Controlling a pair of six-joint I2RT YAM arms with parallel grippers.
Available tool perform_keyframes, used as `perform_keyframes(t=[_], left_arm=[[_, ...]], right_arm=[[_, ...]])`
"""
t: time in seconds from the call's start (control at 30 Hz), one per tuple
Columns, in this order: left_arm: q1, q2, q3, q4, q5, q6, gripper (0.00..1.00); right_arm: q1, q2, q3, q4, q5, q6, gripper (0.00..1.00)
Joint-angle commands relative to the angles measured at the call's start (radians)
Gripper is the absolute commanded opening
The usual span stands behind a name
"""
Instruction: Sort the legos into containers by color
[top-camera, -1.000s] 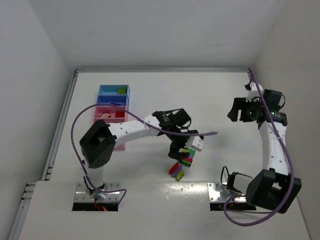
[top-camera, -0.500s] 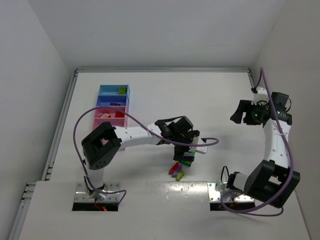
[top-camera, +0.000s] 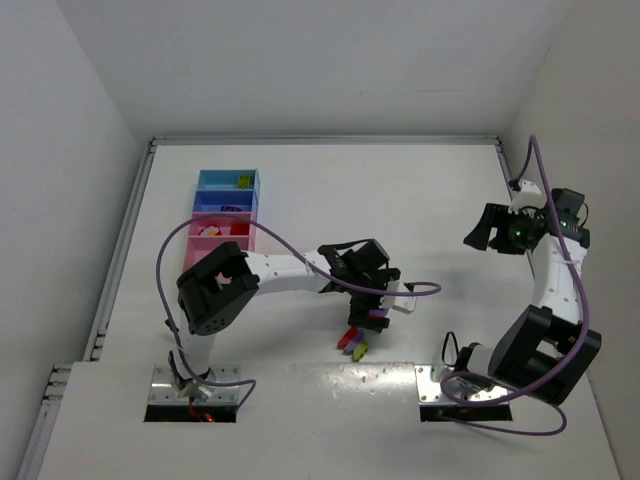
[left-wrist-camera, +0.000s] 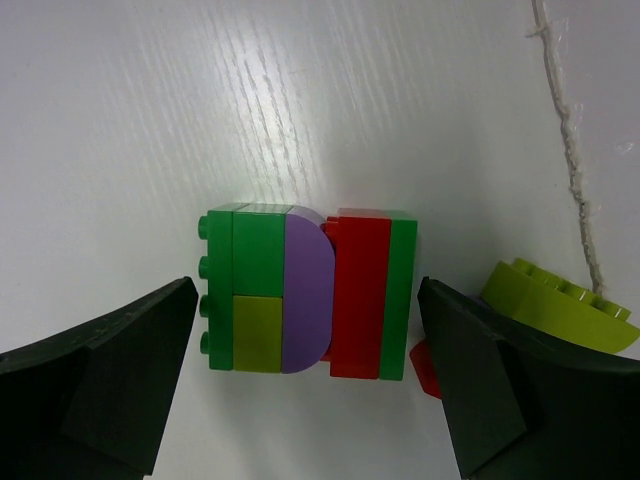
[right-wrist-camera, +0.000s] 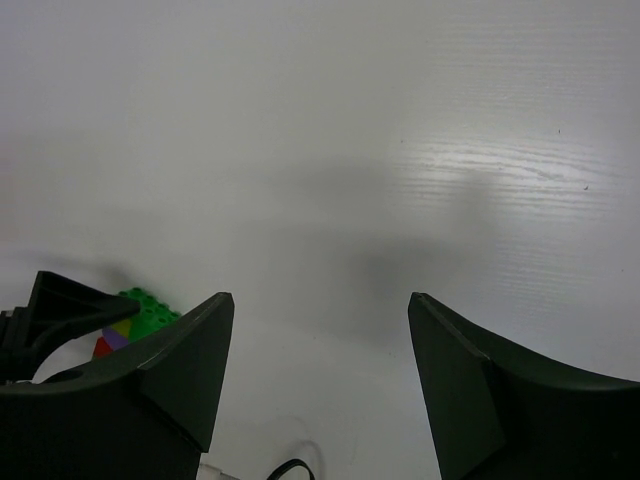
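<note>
Left gripper (left-wrist-camera: 305, 310) is hovering over the table (top-camera: 400, 190), fingers spread and straddling the stacked block (left-wrist-camera: 290, 290) (green, yellow-green, purple, red layers). Can't tell whether the pads are touching it. A yellow-green brick (left-wrist-camera: 555, 305) is lying just right of the block. Right gripper (right-wrist-camera: 320, 330) is hanging at far right, fingers spread, gripping nothing. Trays (top-camera: 228, 205) are sitting side by side, far left.

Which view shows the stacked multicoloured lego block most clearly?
Left wrist: the stacked lego block fills the centre, green, yellow-green, purple and red layers distinct. Top external shows it tiny, partly under the left gripper; right wrist catches only a corner.
</note>
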Motion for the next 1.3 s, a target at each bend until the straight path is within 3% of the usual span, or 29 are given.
perform_keyframes(t=[0.0,0.27,0.47,0.5,0.53,0.57,0.73,0.83,1.0,1.1,1.2,1.27], left_arm=[[-0.011,0.015,0.043,-0.013,0.034,0.024,1.00],[-0.011,0.063,0.043,-0.022,0.020,0.033,0.97],[0.046,0.081,0.052,0.081,-0.067,-0.143,0.57],[0.079,0.081,0.039,0.102,-0.078,-0.230,0.31],[0.096,0.067,0.023,0.163,-0.117,-0.284,0.21],[0.115,0.058,0.023,0.187,-0.136,-0.335,0.17],[0.250,0.047,0.023,0.276,-0.257,-0.695,0.13],[0.317,0.035,0.049,0.285,-0.401,-0.922,0.11],[0.328,0.062,0.114,0.207,-0.634,-1.150,0.06],[0.328,0.092,0.124,0.198,-0.658,-1.254,0.05],[0.328,0.121,0.134,0.188,-0.632,-1.294,0.14],[0.328,0.132,0.134,0.188,-0.632,-1.321,0.30]], right_arm=[[-0.017,0.008,0.029,-0.008,-0.051,-0.025,0.71],[-0.049,0.026,0.029,-0.018,-0.070,-0.045,0.71],[-0.060,0.035,0.029,-0.018,-0.088,-0.054,0.71],[-0.060,0.044,0.020,-0.018,-0.088,-0.054,0.71],[-0.060,0.044,0.020,-0.018,-0.098,-0.054,0.71],[-0.060,0.044,0.010,-0.018,-0.098,-0.054,0.71],[-0.060,0.035,-0.011,0.002,-0.117,-0.034,0.71],[-0.051,0.035,-0.022,0.022,-0.118,-0.014,0.71],[-0.050,0.035,-0.031,0.031,-0.137,0.004,0.71],[-0.050,0.035,-0.031,0.031,-0.137,0.004,0.71],[-0.050,0.035,-0.031,0.031,-0.137,0.014,0.71],[-0.050,0.035,-0.031,0.031,-0.137,0.014,0.71]])
